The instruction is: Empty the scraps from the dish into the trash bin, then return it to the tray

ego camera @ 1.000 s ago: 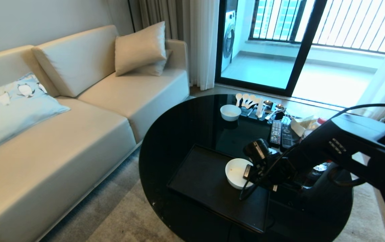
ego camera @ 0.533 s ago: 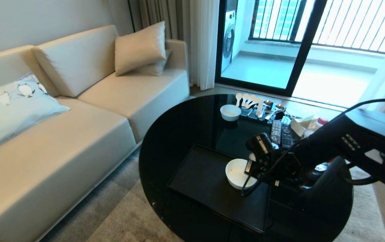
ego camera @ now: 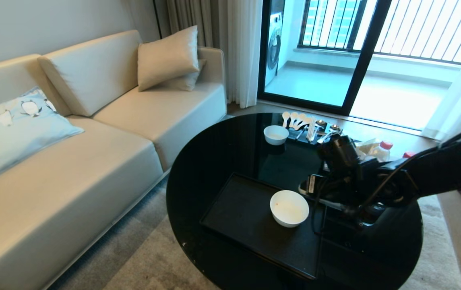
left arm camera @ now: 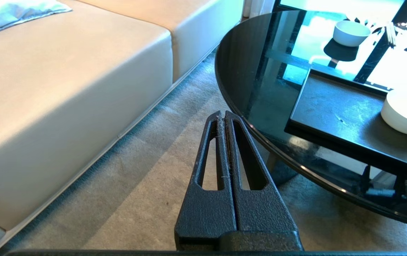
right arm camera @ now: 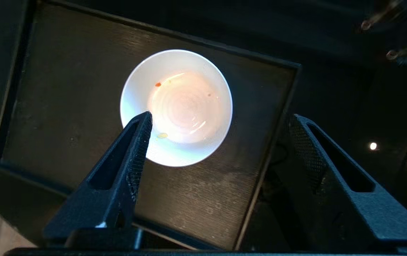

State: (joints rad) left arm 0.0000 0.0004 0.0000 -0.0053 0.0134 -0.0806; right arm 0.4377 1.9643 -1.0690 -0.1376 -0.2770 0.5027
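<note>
Cream leather sofa [ego camera: 93, 133] with beige cushion [ego camera: 168, 56] and pale blue penguin-print pillow [ego camera: 13, 125], grey carpet [ego camera: 141, 257], round glossy black glass table [ego camera: 222, 157], white sheer curtains [ego camera: 244, 48], dark-framed sliding glass door [ego camera: 315, 52], daylit balcony with railing [ego camera: 415, 28].

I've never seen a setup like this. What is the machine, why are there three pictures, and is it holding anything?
It is a two-armed robot with three cameras. One sits on its head, looking down at a round black table. One sits on each wrist, looking along that arm's pincer-like end effector.

On the table, a white bowl stands on a black tray, almost empty apart from a few specks. Farther back are a smaller bowl, spoons and clutter.

The right end effector hangs open above the bowl, holding nothing. The left end effector is shut and empty, parked over the carpet beside the sofa.
</note>
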